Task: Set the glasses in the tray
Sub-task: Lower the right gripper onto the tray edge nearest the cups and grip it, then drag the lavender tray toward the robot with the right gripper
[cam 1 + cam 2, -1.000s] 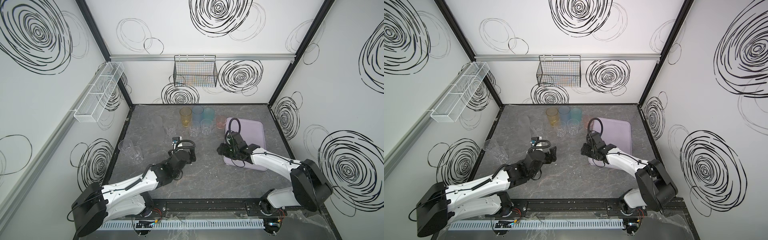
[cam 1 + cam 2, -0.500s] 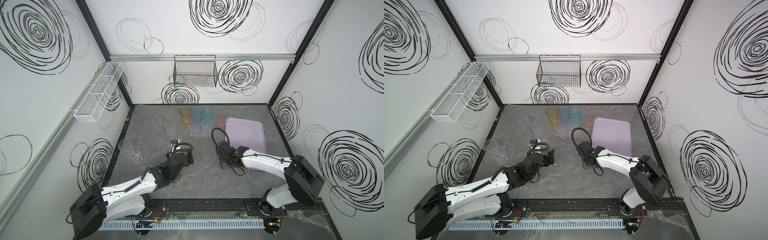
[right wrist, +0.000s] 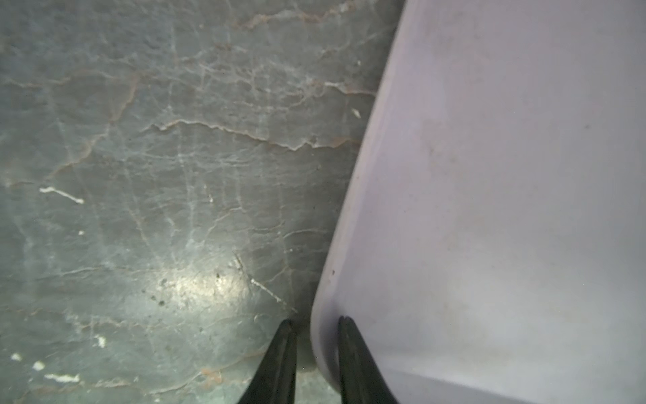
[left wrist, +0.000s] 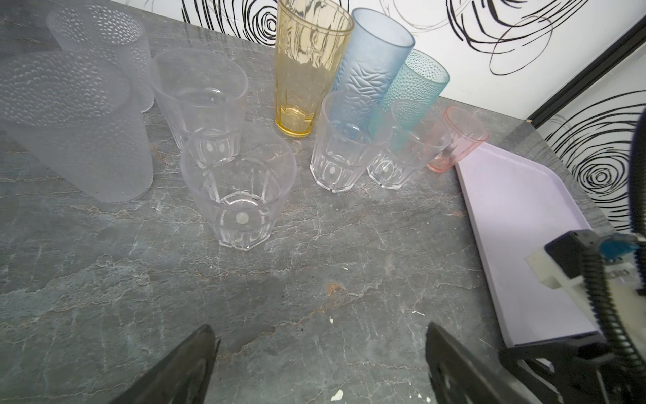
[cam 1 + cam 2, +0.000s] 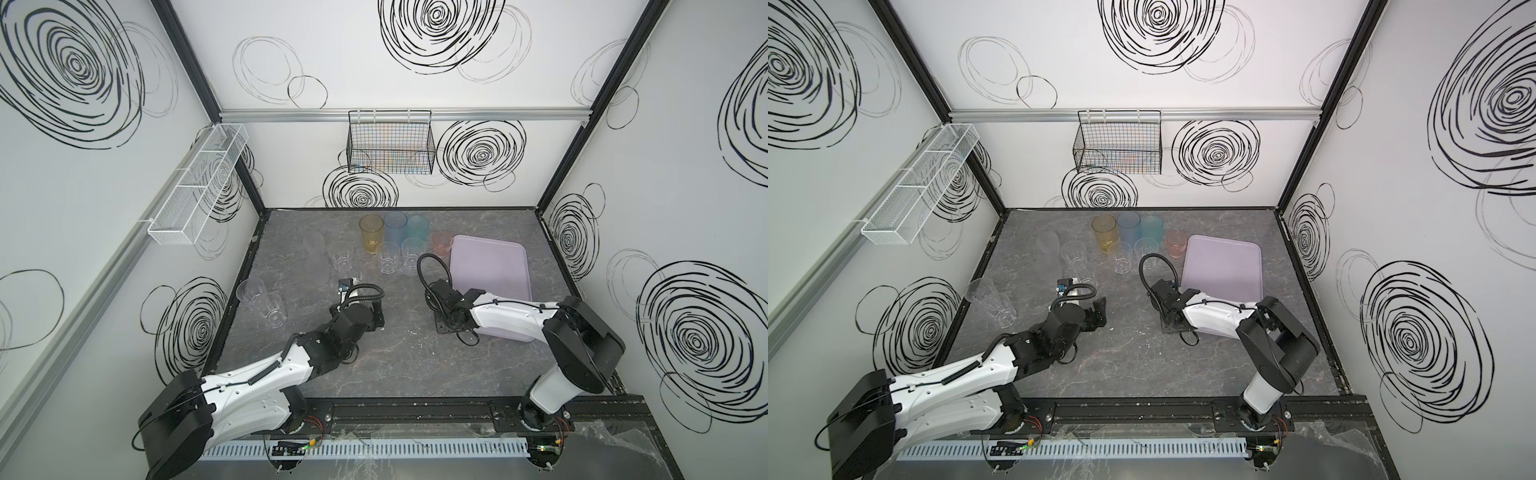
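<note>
The glasses stand at the back of the table in both top views: amber (image 5: 371, 232), blue (image 5: 395, 228), teal (image 5: 417, 230), pink (image 5: 441, 243), several clear and frosted ones around them, and two clear ones (image 5: 266, 303) by the left wall. The pale lilac tray (image 5: 490, 266) lies at the right with nothing in it. My left gripper (image 4: 320, 330) hangs open over bare table, short of the nearest clear glass (image 4: 241, 199). My right gripper (image 3: 314, 320) is narrowed astride the tray's (image 3: 507, 175) near left corner rim, one finger inside and one outside.
A black wire basket (image 5: 390, 143) hangs on the back wall and a white mesh shelf (image 5: 199, 187) on the left wall. The cable loop (image 5: 432, 270) of the right wrist rises close to the clear glasses. Black frame rails edge the table.
My right gripper swung from over the tray down to its near left corner, and its jaws narrowed round the rim. The left arm shifted only slightly and stayed open.
</note>
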### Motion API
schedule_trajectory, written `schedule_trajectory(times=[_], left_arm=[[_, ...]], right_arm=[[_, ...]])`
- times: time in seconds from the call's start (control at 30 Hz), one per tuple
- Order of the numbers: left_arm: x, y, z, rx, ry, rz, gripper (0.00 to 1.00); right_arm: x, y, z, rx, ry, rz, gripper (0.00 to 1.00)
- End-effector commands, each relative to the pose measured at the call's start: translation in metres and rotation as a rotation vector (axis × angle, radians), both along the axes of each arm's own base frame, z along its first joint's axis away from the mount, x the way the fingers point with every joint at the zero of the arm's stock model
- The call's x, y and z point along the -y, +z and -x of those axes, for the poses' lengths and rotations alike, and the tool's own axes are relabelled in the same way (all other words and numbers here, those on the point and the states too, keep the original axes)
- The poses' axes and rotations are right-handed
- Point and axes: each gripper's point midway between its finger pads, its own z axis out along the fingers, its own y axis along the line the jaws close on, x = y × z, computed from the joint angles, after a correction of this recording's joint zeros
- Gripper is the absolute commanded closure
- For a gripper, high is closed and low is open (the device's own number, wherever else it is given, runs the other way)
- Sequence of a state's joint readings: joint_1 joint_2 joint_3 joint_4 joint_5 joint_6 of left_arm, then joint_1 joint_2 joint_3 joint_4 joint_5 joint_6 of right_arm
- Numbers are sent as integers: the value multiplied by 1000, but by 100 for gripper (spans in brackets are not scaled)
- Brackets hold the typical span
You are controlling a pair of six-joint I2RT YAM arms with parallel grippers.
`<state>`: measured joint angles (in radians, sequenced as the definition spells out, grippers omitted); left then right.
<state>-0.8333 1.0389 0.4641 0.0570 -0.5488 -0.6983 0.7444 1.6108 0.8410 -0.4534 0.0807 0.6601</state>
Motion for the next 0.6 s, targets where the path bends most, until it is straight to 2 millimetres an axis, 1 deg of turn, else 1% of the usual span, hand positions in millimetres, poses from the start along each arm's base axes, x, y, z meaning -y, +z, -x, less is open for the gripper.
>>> schedule_trajectory(times=[0.0, 0.1, 0.27, 0.37, 0.43, 0.5, 0.57], left_arm=[[-3, 7, -3, 22, 22, 18, 4], [-9, 3, -4, 13, 41, 3, 4], [-21, 6, -7, 18, 67, -9, 4], [-25, 9, -8, 27, 78, 8, 4], [-28, 8, -9, 29, 86, 12, 4], [-30, 3, -8, 21, 94, 9, 4], [-31, -1, -6, 12, 99, 12, 4]], right_arm=[[-24, -4, 11, -55, -53, -189, 80], [-32, 1, 8, -63, -84, -296, 84], [-28, 9, -5, -58, -145, -394, 90], [-35, 13, -8, -70, -185, -497, 92], [-38, 13, -9, -70, -219, -523, 94], [-40, 15, -12, -54, -267, -563, 95], [-47, 18, -15, -34, -303, -622, 95]])
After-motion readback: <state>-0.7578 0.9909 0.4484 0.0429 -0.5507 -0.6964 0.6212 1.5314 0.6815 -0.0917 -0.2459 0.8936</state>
